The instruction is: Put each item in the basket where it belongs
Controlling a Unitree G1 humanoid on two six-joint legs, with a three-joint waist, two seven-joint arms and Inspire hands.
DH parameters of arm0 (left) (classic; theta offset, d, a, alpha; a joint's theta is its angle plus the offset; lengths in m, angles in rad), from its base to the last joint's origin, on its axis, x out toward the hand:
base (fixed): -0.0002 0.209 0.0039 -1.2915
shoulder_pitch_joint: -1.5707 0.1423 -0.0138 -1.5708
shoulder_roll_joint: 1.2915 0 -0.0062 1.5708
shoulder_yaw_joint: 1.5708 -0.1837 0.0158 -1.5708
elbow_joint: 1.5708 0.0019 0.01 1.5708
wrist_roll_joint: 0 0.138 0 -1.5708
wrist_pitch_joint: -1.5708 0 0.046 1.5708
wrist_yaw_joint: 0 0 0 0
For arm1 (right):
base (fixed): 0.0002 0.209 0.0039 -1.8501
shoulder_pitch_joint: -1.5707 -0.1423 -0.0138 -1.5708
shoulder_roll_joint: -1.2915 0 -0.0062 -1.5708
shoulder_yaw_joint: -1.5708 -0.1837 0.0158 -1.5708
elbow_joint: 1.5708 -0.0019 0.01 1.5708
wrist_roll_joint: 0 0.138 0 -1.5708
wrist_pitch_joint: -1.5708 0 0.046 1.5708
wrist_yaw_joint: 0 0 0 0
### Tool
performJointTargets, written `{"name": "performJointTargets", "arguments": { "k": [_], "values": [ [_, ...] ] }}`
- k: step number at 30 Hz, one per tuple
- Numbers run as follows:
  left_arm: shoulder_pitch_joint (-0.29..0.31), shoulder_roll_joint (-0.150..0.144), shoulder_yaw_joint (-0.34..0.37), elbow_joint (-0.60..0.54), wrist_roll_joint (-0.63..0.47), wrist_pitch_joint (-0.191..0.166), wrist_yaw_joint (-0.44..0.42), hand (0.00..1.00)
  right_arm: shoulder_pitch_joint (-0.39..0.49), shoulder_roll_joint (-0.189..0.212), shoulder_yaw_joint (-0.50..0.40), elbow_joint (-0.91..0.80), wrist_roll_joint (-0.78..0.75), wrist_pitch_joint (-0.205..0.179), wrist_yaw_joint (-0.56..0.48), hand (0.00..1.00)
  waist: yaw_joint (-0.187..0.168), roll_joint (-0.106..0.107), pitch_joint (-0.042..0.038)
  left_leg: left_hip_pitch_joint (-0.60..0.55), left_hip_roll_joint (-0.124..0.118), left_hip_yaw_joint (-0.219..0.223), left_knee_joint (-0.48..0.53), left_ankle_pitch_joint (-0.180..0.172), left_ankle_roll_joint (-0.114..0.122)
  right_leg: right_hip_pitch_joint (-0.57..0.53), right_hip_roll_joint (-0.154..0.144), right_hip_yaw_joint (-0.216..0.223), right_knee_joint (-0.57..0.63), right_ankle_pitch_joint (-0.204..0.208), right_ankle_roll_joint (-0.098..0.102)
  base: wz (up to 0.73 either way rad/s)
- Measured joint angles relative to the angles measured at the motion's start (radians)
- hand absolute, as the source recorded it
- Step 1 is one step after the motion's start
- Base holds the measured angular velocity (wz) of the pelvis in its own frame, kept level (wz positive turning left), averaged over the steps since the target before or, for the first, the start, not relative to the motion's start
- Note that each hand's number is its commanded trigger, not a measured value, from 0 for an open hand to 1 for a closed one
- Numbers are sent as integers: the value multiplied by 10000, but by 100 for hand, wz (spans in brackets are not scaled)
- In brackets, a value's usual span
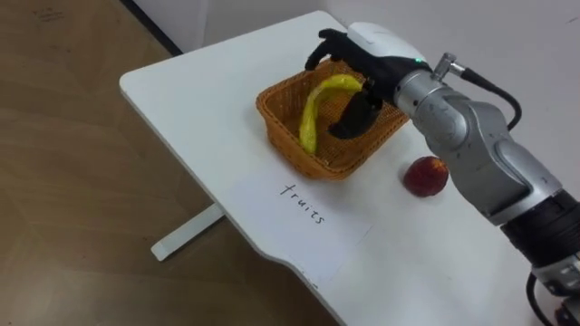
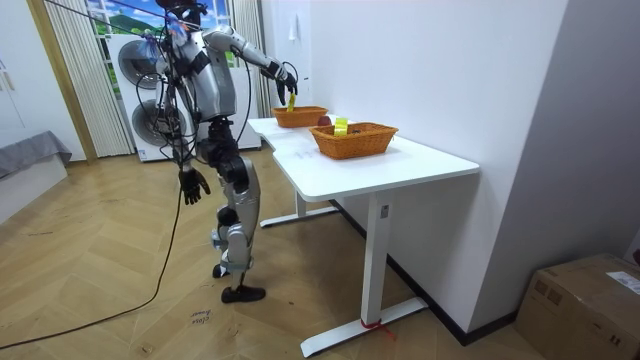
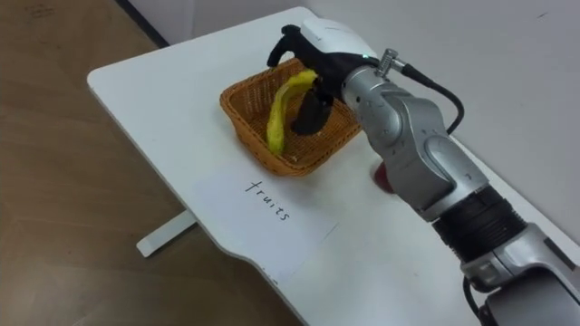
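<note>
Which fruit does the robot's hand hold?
The long yellow banana, in the right hand above the wicker basket; the round red apple lies on the white table.

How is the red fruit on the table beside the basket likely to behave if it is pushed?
The red fruit looks round and sits on the smooth white table, so a nudge would probably roll it. It looks plump and whole, so it likely keeps its shape when gripped.

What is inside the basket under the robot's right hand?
A banana, gripped at its top by the right hand, reaches down into the basket. The hand and banana cover part of the basket's bottom, so anything else lying there cannot be seen.
</note>
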Motion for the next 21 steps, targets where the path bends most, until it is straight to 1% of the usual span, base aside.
{"name": "performJointTargets", "arguments": {
  "k": [3,6,13,14,15,17,18,19,21],
  "values": [
    [3,4,0,0,-4,0,-15,0,0,0,0,64,-1,-7,-46,0,-15,0,0,0,0,4,2,5,5,8,-1,-5,1,0,0,1],
    [15,5,-3,2,-6,-2,-17,0,-2,1,-1,261,-2,-92,-72,0,-28,1,1,0,-1,4,13,6,4,16,-2,-7,2,0,0,0],
    [59,16,0,1,-4,-10,-19,0,-2,0,-1,276,58,-99,-71,0,-72,0,1,4,6,11,9,6,3,15,0,39,-1,-1,1,0],
    [60,17,-2,-1,-4,-11,-19,0,-1,-1,-1,277,53,-104,-71,0,-103,7,5,5,8,14,17,6,3,21,0,36,-2,-1,1,0],
    [68,17,-2,-18,-5,-11,-21,0,0,-1,-1,266,43,-117,-70,0,-146,37,28,4,17,35,73,3,5,46,2,38,2,0,1,0],
    [108,20,8,-98,-2,-10,-70,0,12,-2,-1,204,48,-119,-62,0,-201,70,55,1,17,56,101,-6,11,51,13,168,1,-1,1,-2],
    [124,24,15,-148,0,-10,-132,0,13,-2,-4,163,56,-114,-57,0,-268,94,73,1,15,70,103,-7,11,43,13,311,5,-1,2,-5],
    [150,24,14,-213,-6,-10,-155,0,14,-3,-12,110,60,-112,-56,0,-338,118,87,4,15,95,108,-8,11,33,13,342,4,-1,2,-6],
    [148,16,8,-234,2,-4,-162,0,23,-3,-52,82,73,-110,-56,0,-403,163,87,17,18,163,139,-13,12,29,17,430,3,-1,2,-11]
  ]
}}
